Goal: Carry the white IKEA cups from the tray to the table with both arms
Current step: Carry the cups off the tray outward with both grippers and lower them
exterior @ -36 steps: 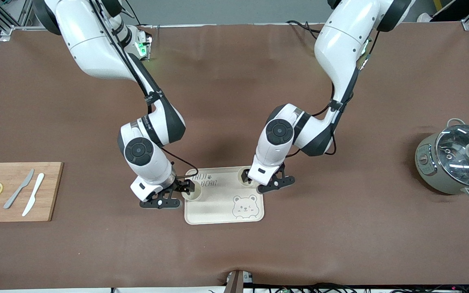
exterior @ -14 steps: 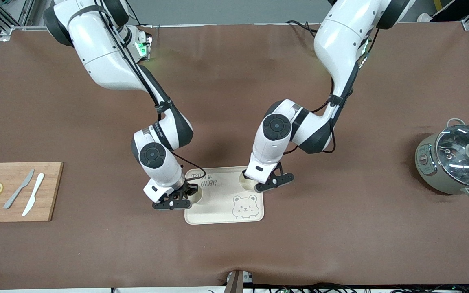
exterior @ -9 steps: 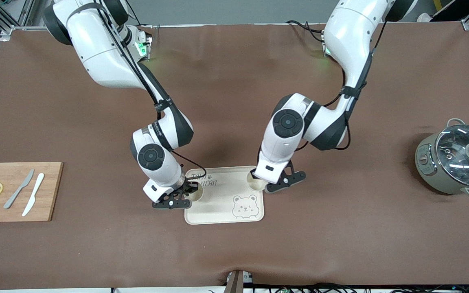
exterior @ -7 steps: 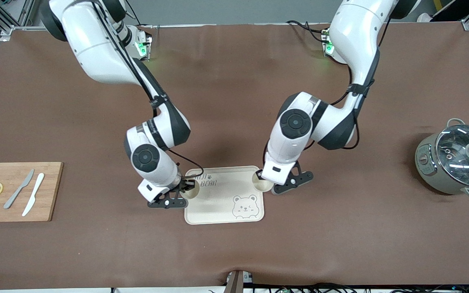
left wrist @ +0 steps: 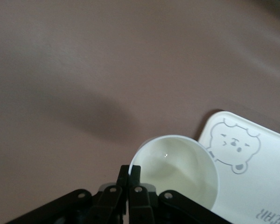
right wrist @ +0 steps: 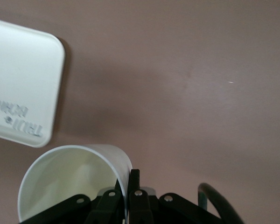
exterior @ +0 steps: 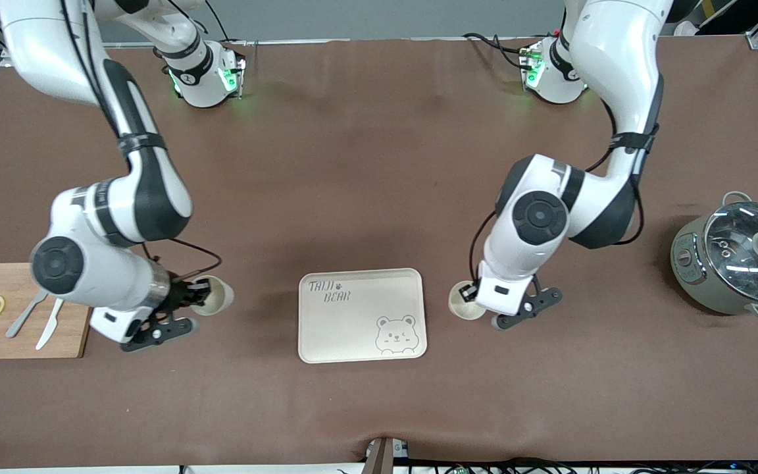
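Both white IKEA cups are off the bear-printed tray [exterior: 359, 329]. My right gripper [exterior: 202, 294] is shut on the rim of one cup [exterior: 216, 295] and holds it tilted over the mat between the cutting board and the tray. The right wrist view shows its fingers [right wrist: 134, 179] pinching that cup's [right wrist: 70, 179] wall, with a corner of the tray [right wrist: 18, 70] nearby. My left gripper [exterior: 473, 294] is shut on the rim of the other cup [exterior: 463, 305], over the mat beside the tray toward the left arm's end. The left wrist view shows this cup [left wrist: 177, 168] pinched, next to the tray [left wrist: 266, 186].
A wooden cutting board [exterior: 30, 329] with two knives and two lemon slices lies at the right arm's end. A lidded pot [exterior: 737, 260] stands at the left arm's end. The brown mat covers the table.
Both grippers have lifted their cups off the tray and carried them apart, the right one toward the cutting board and the left one off the tray's edge toward the pot.
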Available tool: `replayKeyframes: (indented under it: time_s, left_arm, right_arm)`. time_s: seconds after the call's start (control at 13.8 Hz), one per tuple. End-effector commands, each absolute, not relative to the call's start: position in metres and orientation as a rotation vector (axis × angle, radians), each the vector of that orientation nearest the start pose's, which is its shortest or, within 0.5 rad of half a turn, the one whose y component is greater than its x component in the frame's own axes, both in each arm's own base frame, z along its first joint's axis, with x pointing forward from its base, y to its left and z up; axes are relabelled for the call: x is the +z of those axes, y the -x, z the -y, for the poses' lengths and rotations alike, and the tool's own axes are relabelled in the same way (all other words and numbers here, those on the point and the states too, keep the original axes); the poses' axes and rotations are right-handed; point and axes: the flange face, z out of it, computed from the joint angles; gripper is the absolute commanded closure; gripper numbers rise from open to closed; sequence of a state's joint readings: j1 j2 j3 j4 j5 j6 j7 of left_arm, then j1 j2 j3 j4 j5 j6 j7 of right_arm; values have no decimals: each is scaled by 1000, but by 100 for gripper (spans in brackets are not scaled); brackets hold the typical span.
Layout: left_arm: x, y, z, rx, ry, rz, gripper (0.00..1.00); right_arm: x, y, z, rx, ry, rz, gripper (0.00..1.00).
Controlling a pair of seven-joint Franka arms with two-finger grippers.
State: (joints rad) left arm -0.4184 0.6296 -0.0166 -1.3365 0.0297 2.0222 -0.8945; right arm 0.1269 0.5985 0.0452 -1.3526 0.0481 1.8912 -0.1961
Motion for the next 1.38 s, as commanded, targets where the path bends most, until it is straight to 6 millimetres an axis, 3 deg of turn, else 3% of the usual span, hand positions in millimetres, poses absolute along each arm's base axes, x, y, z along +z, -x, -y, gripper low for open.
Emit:
replayKeyframes:
  time_s: [0.0,0.36,0.65,0.8,1.01,1.3]
  left_arm:
    - [372,-673,268,-62,3043,692,100]
    - [352,-698,176,-41,2948,661,100]
    - [319,-714,109,-24,2880,668,100]
    - [305,-720,89,-33,2872,700,100]
    - [283,-726,63,-14,2873,770,100]
    - [274,-730,54,-7,2930,883,100]
  right_arm:
    - [359,-694,-99,103,2983,624,100]
    - [329,-663,-56,-84,2978,771,100]
    - [306,-641,-29,-168,2982,835,100]
    - [301,-639,-10,-164,2975,874,100]
    - [284,-633,-5,-233,2977,920,100]
    - [268,-631,-5,-286,2977,955,100]
